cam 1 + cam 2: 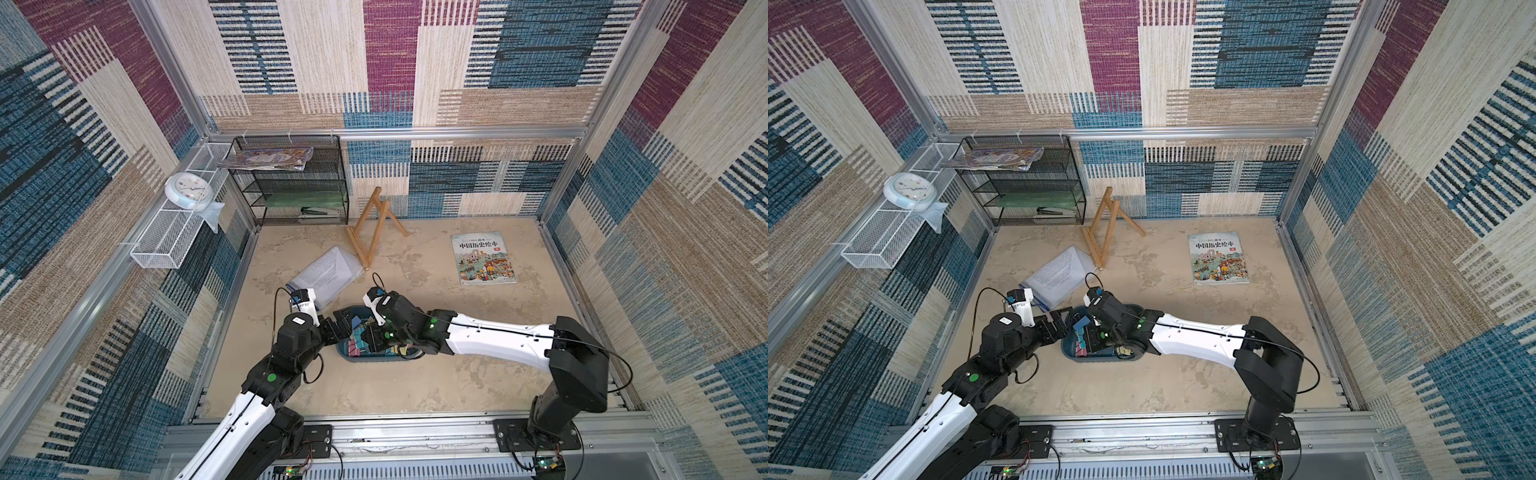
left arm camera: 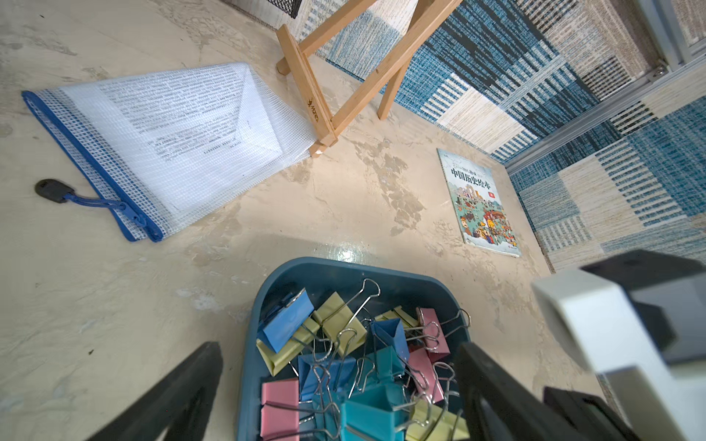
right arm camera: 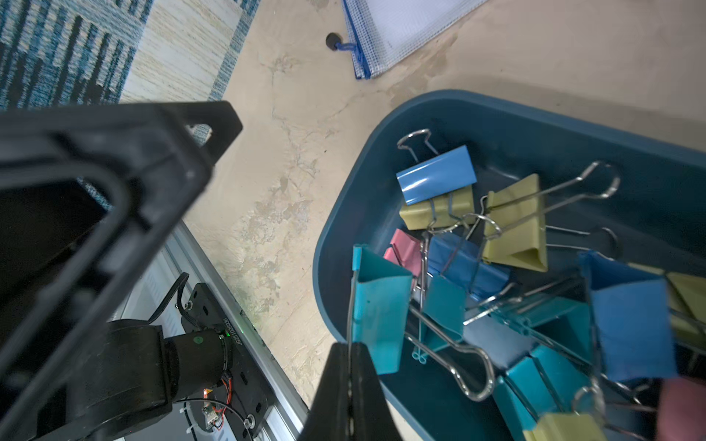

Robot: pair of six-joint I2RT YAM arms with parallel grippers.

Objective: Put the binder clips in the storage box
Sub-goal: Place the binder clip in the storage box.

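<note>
Standing by the table, I see the left arm [image 1: 266, 374] rise from the lower left of the frame and bend at the elbow. Its left gripper [image 2: 338, 351] is at the left end of the storage box [image 1: 374, 359]. Its fingers [image 2: 183, 393] are spread wide, about as wide as the box's short end, and hold nothing.

The right arm [image 1: 498, 336] stands up from its base at the lower right. Its white forearm lies low and stretches leftward until the wrist is over the box. The right gripper [image 3: 349, 351] is pinched together on the thin wire handle of a teal clip [image 3: 382, 305], at the box's rim.

The box sits just below the middle of both top views. The binder clips [image 2: 382, 366] lie heaped inside it in pink, yellow, teal and blue.

A mesh zip pouch [image 1: 328, 272] lies near the box's upper-left corner but apart from it, with a wooden easel [image 1: 372, 226] beyond. The picture book [image 1: 482, 257] is well apart at the upper right. The table [image 1: 415, 390] is bare below the box, and also between the box and the book.
</note>
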